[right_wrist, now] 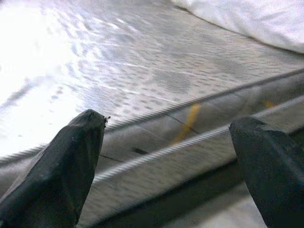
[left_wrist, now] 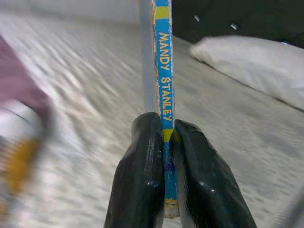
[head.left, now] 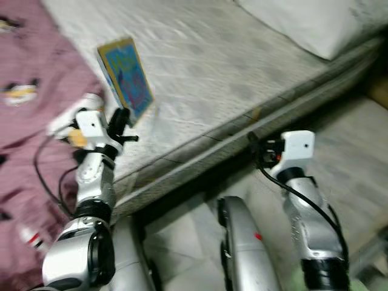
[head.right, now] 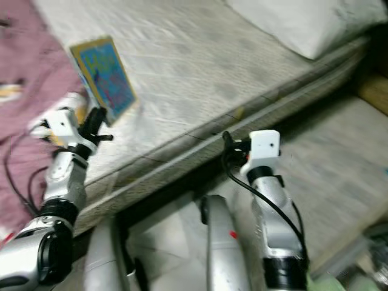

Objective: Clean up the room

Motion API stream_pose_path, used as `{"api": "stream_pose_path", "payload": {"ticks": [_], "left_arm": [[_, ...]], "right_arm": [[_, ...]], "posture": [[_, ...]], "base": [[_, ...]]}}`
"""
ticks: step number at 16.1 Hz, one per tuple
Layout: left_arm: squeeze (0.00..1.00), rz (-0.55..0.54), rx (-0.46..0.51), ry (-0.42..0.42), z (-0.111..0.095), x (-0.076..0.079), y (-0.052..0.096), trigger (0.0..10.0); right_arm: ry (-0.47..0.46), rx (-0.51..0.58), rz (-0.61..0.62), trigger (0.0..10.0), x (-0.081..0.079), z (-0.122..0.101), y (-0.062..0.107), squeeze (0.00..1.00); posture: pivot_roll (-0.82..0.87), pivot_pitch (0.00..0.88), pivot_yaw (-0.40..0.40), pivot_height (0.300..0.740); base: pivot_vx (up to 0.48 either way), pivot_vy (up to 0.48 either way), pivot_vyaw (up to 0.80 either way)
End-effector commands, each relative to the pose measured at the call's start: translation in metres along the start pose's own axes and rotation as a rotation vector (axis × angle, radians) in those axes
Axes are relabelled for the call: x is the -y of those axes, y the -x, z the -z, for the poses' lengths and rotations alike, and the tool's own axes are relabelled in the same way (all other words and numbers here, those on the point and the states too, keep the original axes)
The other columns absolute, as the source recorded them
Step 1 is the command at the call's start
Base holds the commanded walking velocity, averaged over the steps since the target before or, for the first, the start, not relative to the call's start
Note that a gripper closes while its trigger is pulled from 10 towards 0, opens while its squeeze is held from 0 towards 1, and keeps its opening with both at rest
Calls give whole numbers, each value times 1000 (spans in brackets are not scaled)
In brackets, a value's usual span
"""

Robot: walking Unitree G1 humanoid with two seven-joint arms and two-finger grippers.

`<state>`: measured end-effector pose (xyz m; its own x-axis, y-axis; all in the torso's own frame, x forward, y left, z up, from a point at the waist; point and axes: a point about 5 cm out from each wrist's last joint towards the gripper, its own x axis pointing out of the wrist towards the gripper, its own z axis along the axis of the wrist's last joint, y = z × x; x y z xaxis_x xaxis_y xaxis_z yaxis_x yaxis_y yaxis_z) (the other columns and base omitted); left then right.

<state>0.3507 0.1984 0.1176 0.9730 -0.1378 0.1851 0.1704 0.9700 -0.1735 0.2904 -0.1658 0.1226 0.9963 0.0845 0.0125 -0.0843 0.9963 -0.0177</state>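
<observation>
Left wrist view: left hand (left_wrist: 168, 190) pinches book (left_wrist: 163, 71) above bed (head.left: 230, 79).
Right hand (right_wrist: 166, 161): open, empty.
Left to do: put book away.

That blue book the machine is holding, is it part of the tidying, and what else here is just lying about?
Part of the job:
- blue book, pinched by its spine in the left gripper
- right gripper, open near the mattress edge

Just lying about:
- mattress
- white pillow
- pink blanket

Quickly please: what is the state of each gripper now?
Left gripper: closed, holding the book by its edge above the mattress.
Right gripper: open, holding nothing.
</observation>
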Motion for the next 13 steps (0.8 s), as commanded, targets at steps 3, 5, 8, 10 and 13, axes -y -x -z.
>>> {"api": "stream_pose_path", "payload": {"ticks": [3, 5, 8, 10, 13], "left_arm": [[0, 63, 70, -191, -19, 9, 6, 0], [0, 92, 77, -214, -19, 16, 10, 0], [0, 61, 89, -205, -19, 23, 17, 0], [0, 25, 75, -216, -16, 25, 22, 0], [0, -7, 98, -239, -17, 34, 32, 0]], "right_arm": [[-35, 47, 4, 10000, -10, 1, -17, 0], [-48, 55, 10, 10000, -11, 0, -22, 0], [-53, 74, 12, 10000, -10, 1, -27, 0], [-44, 79, 12, 10000, -7, 3, -26, 0], [-100, 92, 30, 10000, -1, 3, -21, 0]], "posture": [[-22, 0, 119, 540], [-14, 0, 122, 540], [-17, 0, 113, 540], [-22, 0, 107, 540], [-30, 0, 112, 540]], "base": [[0, 0, 0], [0, 0, 0], [0, 0, 0], [0, 0, 0], [0, 0, 0]]}}
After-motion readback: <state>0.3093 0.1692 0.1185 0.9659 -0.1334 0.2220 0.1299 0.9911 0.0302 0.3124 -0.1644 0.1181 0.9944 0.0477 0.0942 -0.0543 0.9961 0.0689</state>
